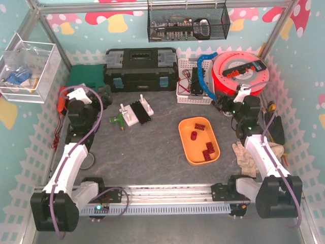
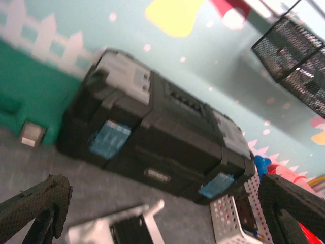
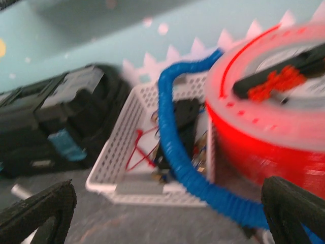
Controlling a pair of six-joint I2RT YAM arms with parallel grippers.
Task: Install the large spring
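Two arms poised over one grey table, nothing in hand. Fingers spread wide on the left gripper [image 2: 162, 221] and the right gripper [image 3: 165, 216] alike, pinching nothing, both aimed toward the back wall. Well apart from either: red springs [image 1: 193, 135], loose in one orange tray [image 1: 189, 147] on the right arm's side. Four red clumps there, possibly more pieces; too small to count surely. By guess, the large spring [image 1: 207, 155] in the bulkiest clump at the tray's near end. Probably light, springy end to end but firm across the coil, round and apt to roll or squirt out of a hard pinch. Best taken across the middle of the coil, squeezed gently. One white and black stand [image 1: 136, 113] left of the tray, presumably the mounting place.
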